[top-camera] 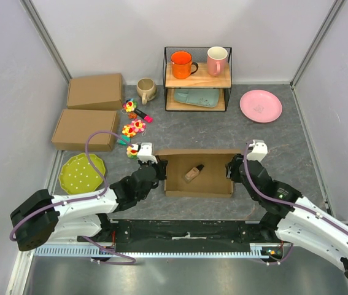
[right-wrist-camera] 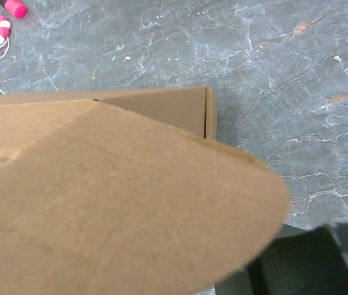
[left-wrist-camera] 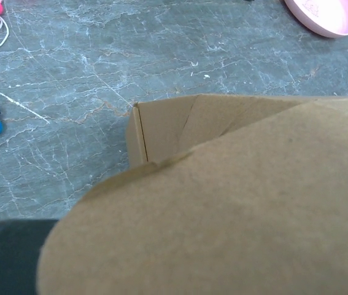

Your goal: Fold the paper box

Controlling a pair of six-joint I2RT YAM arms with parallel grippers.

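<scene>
The box (top-camera: pixel 213 178) lies open on the bench (top-camera: pixel 223 132), left tool (top-camera: pixel 159 171) and right tool (top-camera: pixel 232 169) at its ends; cardboard hides the left tool's opening, so I cannot tell; the right tool is part open.

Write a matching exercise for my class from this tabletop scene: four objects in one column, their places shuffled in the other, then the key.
Objects
1. round pink plate
2. open brown cardboard paper box
3. orange ceramic mug
4. round yellow-green dotted plate

Places
A. top shelf of the wooden wire-framed rack
B. near the left wall, nearer the camera than two closed brown cardboard boxes
C. on the grey stone-look table, right of the rack
D. middle of the table, in front of the rack

Pairs: 1-C, 2-D, 3-A, 4-B
</scene>
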